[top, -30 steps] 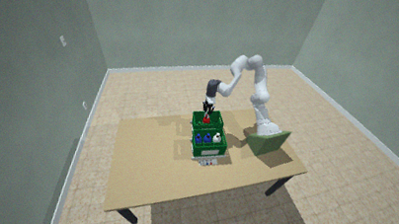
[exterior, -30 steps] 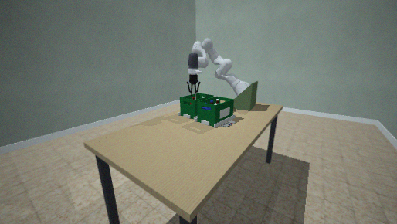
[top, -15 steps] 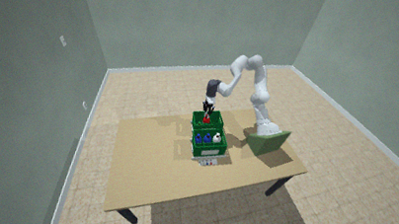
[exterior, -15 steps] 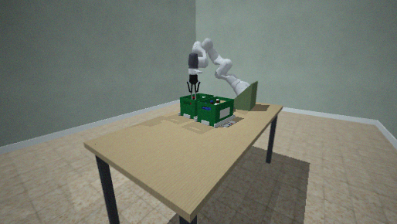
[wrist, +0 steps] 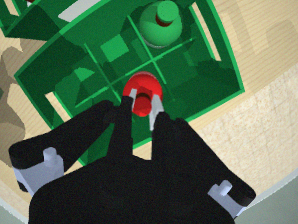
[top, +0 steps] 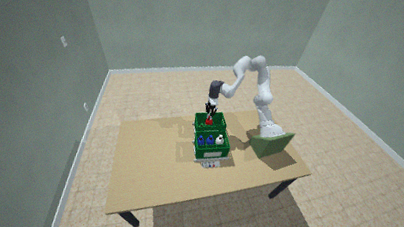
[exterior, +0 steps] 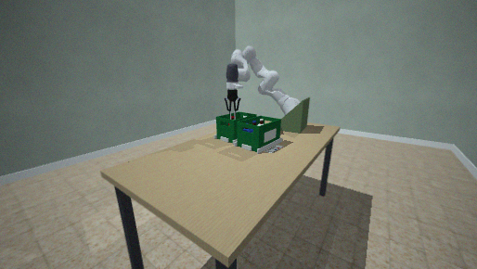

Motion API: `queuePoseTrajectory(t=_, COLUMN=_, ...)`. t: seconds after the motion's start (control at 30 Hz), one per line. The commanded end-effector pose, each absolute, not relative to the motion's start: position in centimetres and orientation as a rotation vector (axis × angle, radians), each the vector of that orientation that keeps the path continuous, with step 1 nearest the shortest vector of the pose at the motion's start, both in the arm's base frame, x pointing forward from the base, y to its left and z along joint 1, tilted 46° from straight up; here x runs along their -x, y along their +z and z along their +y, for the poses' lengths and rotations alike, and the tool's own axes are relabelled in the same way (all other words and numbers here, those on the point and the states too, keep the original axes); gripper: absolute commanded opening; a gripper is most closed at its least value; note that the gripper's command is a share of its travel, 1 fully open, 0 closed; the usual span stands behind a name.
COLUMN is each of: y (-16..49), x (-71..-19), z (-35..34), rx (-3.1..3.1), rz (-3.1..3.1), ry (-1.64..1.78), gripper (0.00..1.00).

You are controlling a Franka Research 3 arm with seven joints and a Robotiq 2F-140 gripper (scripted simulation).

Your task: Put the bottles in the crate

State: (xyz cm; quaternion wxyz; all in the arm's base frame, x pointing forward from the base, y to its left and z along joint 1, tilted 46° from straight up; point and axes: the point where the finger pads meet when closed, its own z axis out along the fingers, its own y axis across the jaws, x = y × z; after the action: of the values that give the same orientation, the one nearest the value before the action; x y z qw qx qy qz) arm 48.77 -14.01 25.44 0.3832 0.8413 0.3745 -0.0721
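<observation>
My gripper [top: 209, 118] [exterior: 233, 115] [wrist: 143, 99] points down over the rear green crate [exterior: 225, 131] [wrist: 227, 75], shut on the neck of a red bottle [top: 209, 122] [wrist: 143, 80]. That bottle stands upright, low in a cell of the crate. A green bottle [wrist: 160, 29] stands in another cell. The front green crate [top: 225, 153] [exterior: 246, 140] holds two blue bottles [top: 201, 141] [top: 210, 140] and a white bottle [top: 219, 141], all upright. The pick list [top: 210, 164] [exterior: 276, 149] lies before the front crate; its lines are too small to read.
The two crates stand close together on the wooden table [top: 150, 171] [exterior: 195, 181]. A green slanted panel [top: 272, 145] [exterior: 297, 116] stands by the arm's base, to the right of the crates in the top view. Crate walls and cell dividers surround the fingertips.
</observation>
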Motion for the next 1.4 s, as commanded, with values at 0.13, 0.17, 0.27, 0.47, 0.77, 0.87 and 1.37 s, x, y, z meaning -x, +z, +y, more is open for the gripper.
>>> queuePoseTrajectory(t=0.13, y=25.5, x=-48.7, z=-14.0, rx=-2.147, rz=0.948, ry=-0.183, gripper=0.00)
queuePoseTrajectory(t=0.17, y=25.5, x=-48.7, z=-14.0, rx=-2.147, rz=0.948, ry=-0.183, gripper=0.00)
queuePoseTrajectory(t=0.27, y=25.6, x=-48.7, z=-13.9, rx=-2.147, rz=0.948, ry=-0.183, gripper=0.00)
queuePoseTrajectory(t=0.47, y=26.3, x=-48.5, z=-13.2, rx=-2.147, rz=0.948, ry=-0.183, gripper=0.00)
queuePoseTrajectory(t=0.77, y=27.1, x=-48.3, z=-12.4, rx=-2.147, rz=0.948, ry=-0.183, gripper=0.00)
queuePoseTrajectory(t=0.87, y=27.5, x=-48.2, z=-12.0, rx=-2.147, rz=0.948, ry=-0.183, gripper=0.00)
queuePoseTrajectory(t=1.37, y=29.0, x=-47.9, z=-10.5, rx=-2.147, rz=0.948, ry=-0.183, gripper=0.00)
